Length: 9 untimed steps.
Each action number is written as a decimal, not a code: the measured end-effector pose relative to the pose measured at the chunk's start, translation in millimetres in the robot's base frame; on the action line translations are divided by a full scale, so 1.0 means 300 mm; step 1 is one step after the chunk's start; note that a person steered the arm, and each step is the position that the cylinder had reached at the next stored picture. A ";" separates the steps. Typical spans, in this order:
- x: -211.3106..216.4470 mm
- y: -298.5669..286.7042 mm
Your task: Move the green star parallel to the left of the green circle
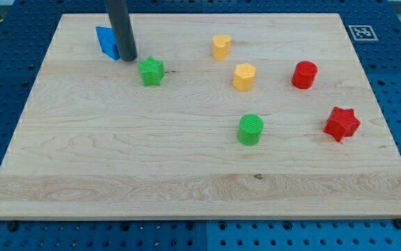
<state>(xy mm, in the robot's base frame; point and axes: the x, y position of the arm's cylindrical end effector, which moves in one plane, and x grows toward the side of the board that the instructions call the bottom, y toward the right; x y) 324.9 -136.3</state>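
Observation:
The green star (pixel 151 71) lies on the wooden board in the upper left part of the view. The green circle (pixel 250 130) stands right of centre, lower than the star and well to its right. My tip (pixel 129 58) is at the end of the dark rod, just up and to the left of the green star, with a small gap between them. The rod partly hides a blue block (pixel 106 42) behind it.
A yellow block (pixel 221 47) and a second yellow block (pixel 244 77) lie above the green circle. A red cylinder (pixel 304 74) and a red star (pixel 342 123) are at the right. The board's edge (pixel 200 217) runs along the bottom.

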 end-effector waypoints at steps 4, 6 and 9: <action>0.052 0.192; 0.067 0.097; 0.246 0.094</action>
<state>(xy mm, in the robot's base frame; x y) 398.8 -108.2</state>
